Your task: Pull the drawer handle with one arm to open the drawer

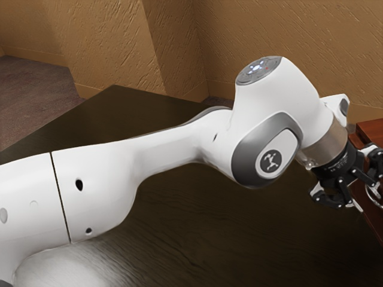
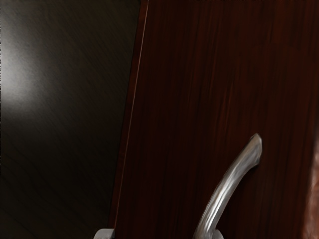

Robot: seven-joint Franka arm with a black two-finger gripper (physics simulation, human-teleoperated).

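Note:
The drawer front [image 1: 366, 133] is a dark red-brown wood panel at the exterior view's right edge. Its curved silver handle [image 1: 377, 197] shows just beyond my black gripper [image 1: 358, 190]. My gripper is up against the panel with its fingers spread, and I see nothing clamped between them. In the wrist view the drawer front [image 2: 209, 99] stands close ahead and the handle [image 2: 232, 184] arcs down toward the hand. It passes beside one grey fingertip [image 2: 215, 234], while the other fingertip [image 2: 103, 233] sits well apart near the panel's edge.
The cabinet stands on a dark wooden table [image 1: 179, 239], seen beside the panel in the wrist view as table [image 2: 60, 124]. Textured tan walls [image 1: 119, 42] rise behind. My white arm [image 1: 149, 173] stretches across the table from the exterior view's left.

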